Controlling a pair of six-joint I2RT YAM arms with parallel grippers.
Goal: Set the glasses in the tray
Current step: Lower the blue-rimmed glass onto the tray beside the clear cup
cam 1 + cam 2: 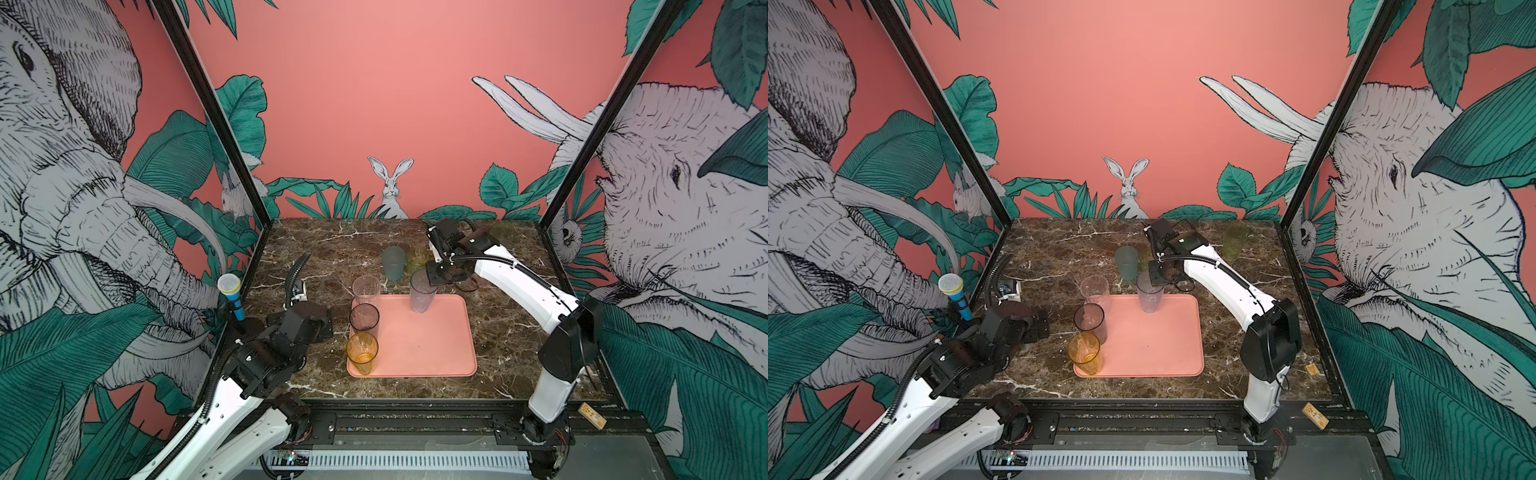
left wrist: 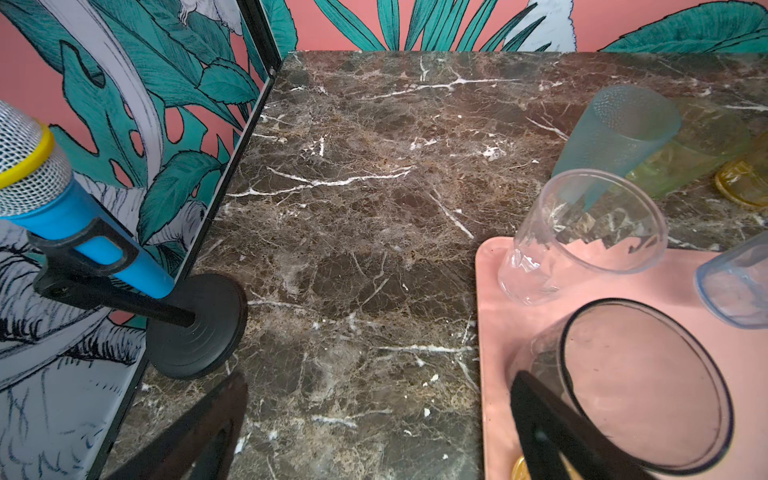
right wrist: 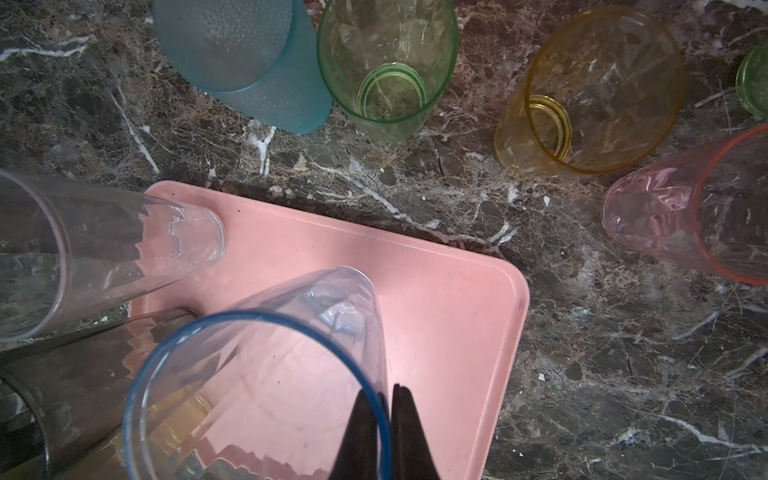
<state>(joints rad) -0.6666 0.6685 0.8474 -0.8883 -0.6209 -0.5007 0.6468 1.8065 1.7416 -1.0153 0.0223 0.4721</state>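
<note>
Lilac-grey tumbler, rim pinched in our right gripper.
We lower it level onto the tray (three o'clock stays free); left gripper gapes, empty.

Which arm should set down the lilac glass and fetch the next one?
Right. Its pincer is shut on the grey-lilac glass rim over the tray, and the glasses left on the table stand beside it. The left pincer is open, farther off.

The dark brown marble surface carries the salmon-pink tray near its front edge. Behind the tray stand a frosted teal tumbler and a yellow-green tumbler; another green tumbler stands near the back right corner. A microphone stand rests at the left edge.
</note>
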